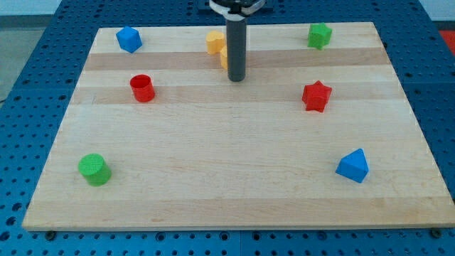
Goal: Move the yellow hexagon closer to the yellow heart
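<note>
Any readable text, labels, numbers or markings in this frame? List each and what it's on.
None: no words, numbers or signs are readable anywhere.
The wooden board is bare wood grain.
The blocks, for example the red star and the green cylinder, are plain.
My tip carries no marking.

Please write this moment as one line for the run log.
my tip: beside two yellow blocks, right | yellow blocks: adjacent, shapes unclear | board: six others scattered

On the wooden table (pixel 234 156), my tip (pixel 237 79) sits just right of two touching yellow blocks (pixel 215 41), top centre.
</note>
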`<state>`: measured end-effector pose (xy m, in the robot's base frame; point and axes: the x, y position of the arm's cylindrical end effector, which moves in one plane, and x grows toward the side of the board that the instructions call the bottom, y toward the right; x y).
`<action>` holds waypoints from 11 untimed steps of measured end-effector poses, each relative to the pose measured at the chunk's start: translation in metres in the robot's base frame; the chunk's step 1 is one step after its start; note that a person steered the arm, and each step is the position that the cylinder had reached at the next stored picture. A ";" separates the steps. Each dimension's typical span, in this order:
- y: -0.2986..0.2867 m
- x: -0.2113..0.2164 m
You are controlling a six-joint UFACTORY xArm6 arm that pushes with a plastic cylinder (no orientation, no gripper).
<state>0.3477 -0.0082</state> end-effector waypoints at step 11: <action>-0.004 -0.015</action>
